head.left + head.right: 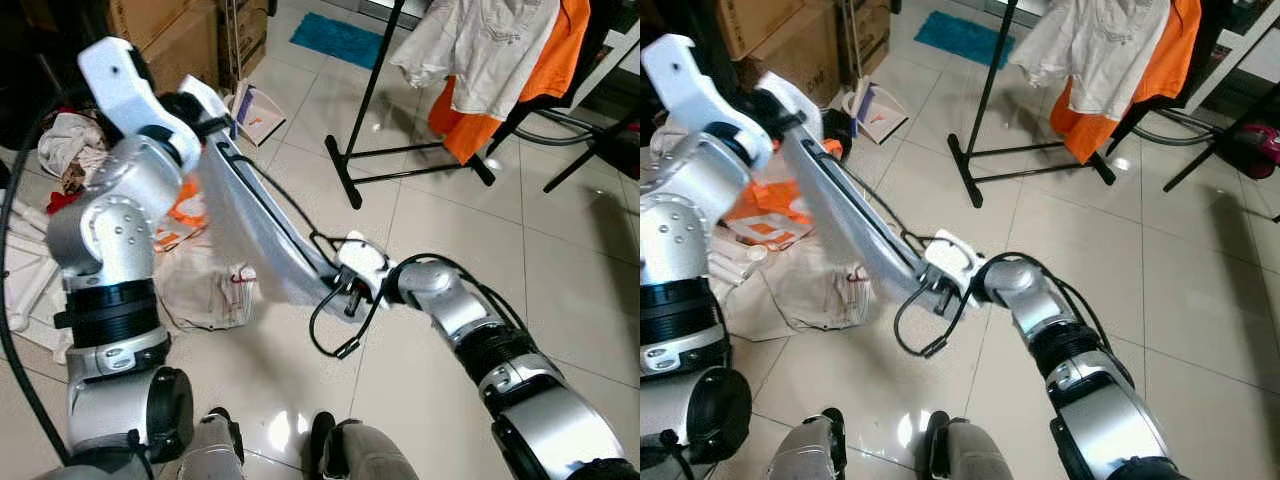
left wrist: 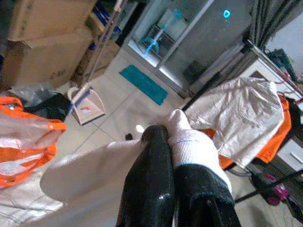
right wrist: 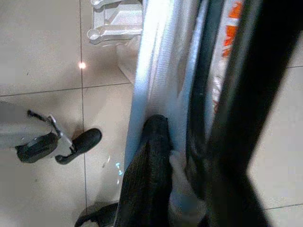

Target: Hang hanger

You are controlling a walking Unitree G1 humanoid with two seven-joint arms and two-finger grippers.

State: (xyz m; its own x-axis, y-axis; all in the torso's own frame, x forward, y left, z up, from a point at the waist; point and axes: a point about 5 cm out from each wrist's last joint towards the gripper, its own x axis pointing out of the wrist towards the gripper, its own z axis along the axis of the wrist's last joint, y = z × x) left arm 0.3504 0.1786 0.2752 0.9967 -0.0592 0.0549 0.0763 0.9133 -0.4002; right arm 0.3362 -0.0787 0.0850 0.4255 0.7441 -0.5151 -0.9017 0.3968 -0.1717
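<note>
While the pale grey-white cloth garment (image 1: 262,240) stretches limp and light across frame centre, the left hand (image 2: 176,156) clamps one end and the right hand (image 3: 163,156) seemingly pinches the other. Soft fabric sags; grip near bunched edges. Open tiled floor (image 1: 560,270) leads to the black metal clothes rack (image 1: 365,110), upper right.

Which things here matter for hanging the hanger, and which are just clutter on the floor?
For the job:
white garment, stretched between both grippers
left gripper
right gripper
black clothes rack, already holding a white shirt and an orange garment

Lying about:
dustpan
cardboard boxes
teal mat
plastic bags
</note>
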